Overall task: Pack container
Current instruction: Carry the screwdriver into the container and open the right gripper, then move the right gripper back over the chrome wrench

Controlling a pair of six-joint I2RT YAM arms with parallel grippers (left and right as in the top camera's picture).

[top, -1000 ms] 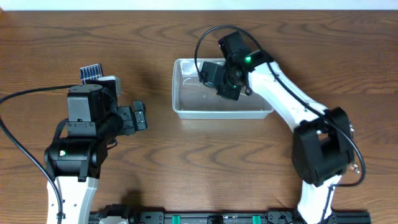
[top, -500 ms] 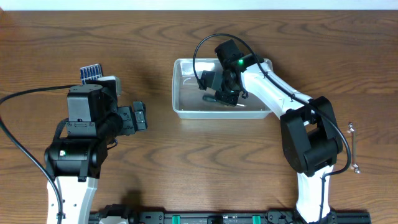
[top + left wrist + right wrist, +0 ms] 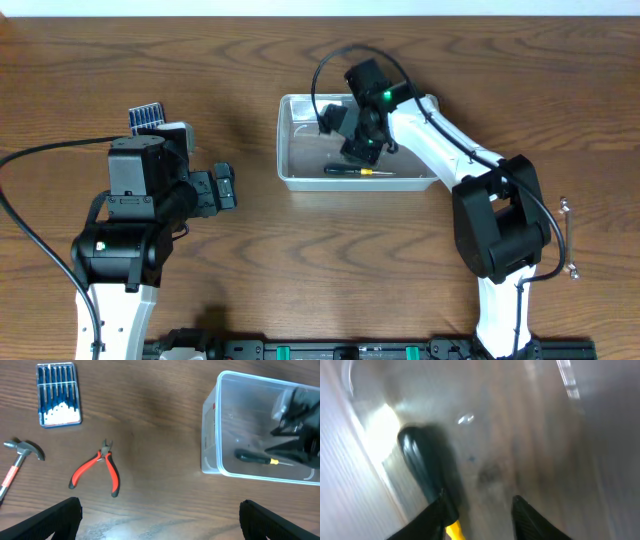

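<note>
The clear plastic container (image 3: 285, 140) stands at the table's middle back; it also shows at the right of the left wrist view (image 3: 210, 425). A black-handled screwdriver with a yellow collar (image 3: 350, 171) lies on its floor by the near wall, also seen in the left wrist view (image 3: 255, 457) and the right wrist view (image 3: 420, 467). My right gripper (image 3: 352, 140) hovers inside the container just above the screwdriver, jaws open and empty (image 3: 480, 510). My left gripper (image 3: 225, 187) is open and empty over bare table, left of the container (image 3: 160, 505).
Red-handled pliers (image 3: 97, 467), a hammer (image 3: 20, 457) and a small blue drill-bit case (image 3: 58, 394) lie on the table left of the container. The case also shows by the left arm (image 3: 146, 115). A thin metal tool (image 3: 568, 235) lies at the far right.
My right gripper lowered the screwdriver into the container and let it go. The screwdriver now lies on the container floor. The left arm has not moved.
</note>
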